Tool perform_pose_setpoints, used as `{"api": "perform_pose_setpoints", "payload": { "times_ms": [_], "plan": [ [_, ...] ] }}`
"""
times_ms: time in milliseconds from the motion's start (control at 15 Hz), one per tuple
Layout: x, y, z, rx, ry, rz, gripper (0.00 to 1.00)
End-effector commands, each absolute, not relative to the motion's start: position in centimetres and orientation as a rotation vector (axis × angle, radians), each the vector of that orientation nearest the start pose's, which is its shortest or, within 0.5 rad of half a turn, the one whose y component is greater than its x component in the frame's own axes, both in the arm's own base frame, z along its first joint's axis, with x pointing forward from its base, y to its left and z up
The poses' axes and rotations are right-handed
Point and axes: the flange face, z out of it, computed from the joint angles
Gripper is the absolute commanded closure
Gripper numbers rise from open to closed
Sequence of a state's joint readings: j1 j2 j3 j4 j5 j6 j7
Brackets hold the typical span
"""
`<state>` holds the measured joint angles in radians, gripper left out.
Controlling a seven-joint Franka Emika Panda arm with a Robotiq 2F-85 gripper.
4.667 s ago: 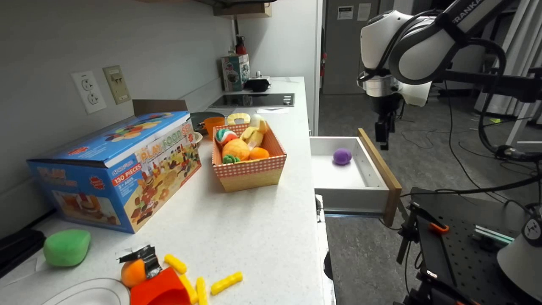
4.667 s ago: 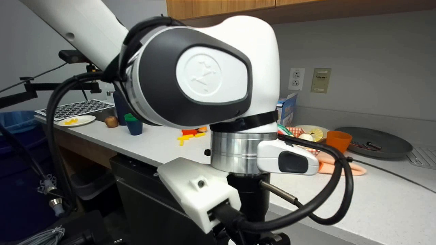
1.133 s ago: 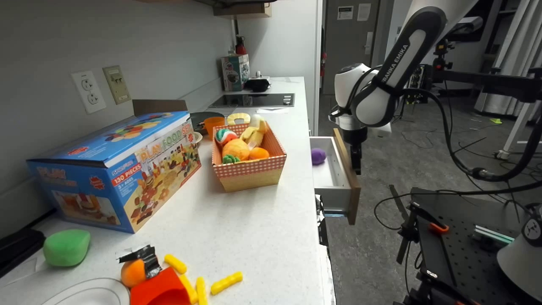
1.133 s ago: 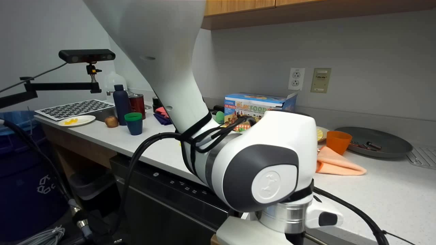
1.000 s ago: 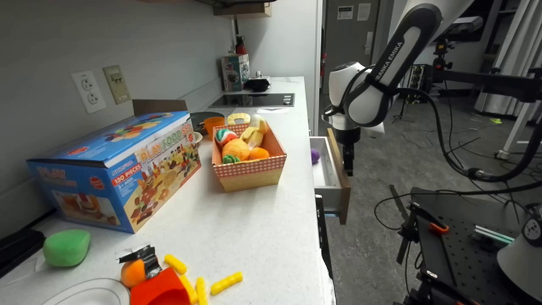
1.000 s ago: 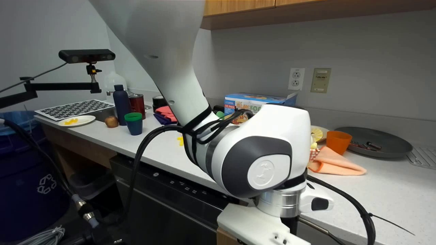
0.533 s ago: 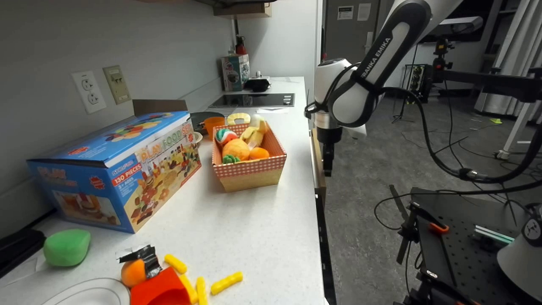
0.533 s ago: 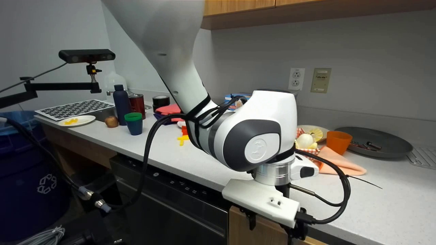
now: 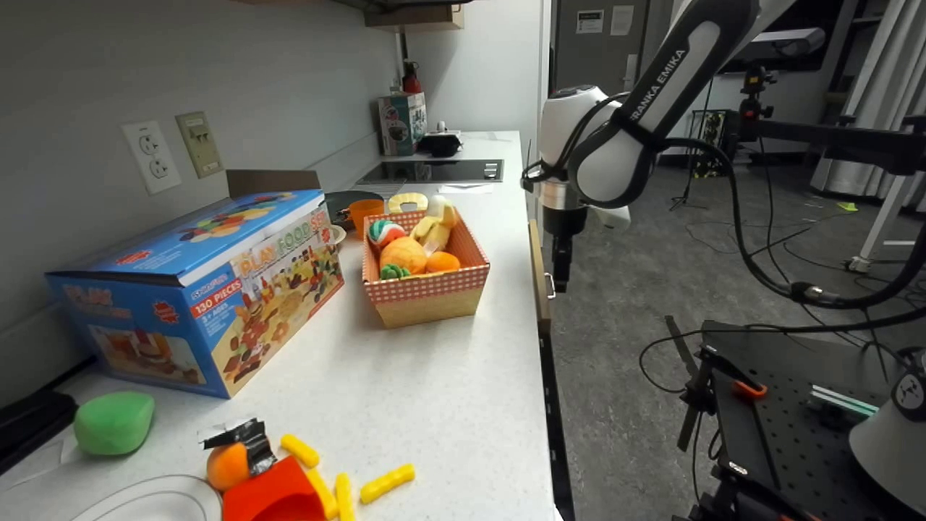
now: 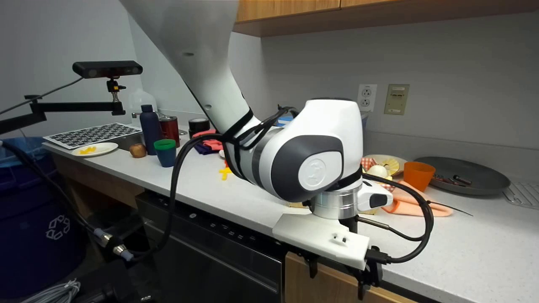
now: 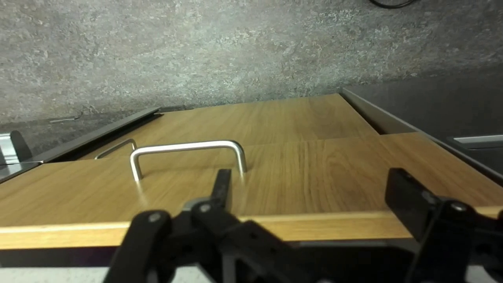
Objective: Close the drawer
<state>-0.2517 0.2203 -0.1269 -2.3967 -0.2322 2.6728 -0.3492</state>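
Two black jaws stand spread wide apart in the wrist view, gripping nothing; seen past them is the wide drawer [image 11: 306, 184] with a light tan wooden front, its silver bar-shaped metal handle [image 11: 188, 146] at ten o'clock from the gap. The drawer sits in beneath the white speckled table [image 9: 463, 391], its front close along the edge, though I cannot tell whether it is fully flush. In both exterior views the jaws point down just beside that front, and whether they touch it cannot be made out. At nine o'clock from the drawer, in an exterior view, stands a red-and-white checked basket [image 9: 427, 307] with a tan base, and beyond it a blue cardboard box [image 9: 202, 289].
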Motion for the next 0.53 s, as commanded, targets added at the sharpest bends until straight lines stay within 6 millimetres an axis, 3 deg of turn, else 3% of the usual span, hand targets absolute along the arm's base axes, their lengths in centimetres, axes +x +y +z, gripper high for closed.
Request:
{"api": "perform_pose_setpoints", "payload": {
  "times_ms": [0,467],
  "plan": [
    [43.8,-16.5,27.5,-3.293,-0.315,-0.034,0.0],
    [40.2,-13.4,35.7,-3.301,-0.35,-0.218,0.0]
  ]
}}
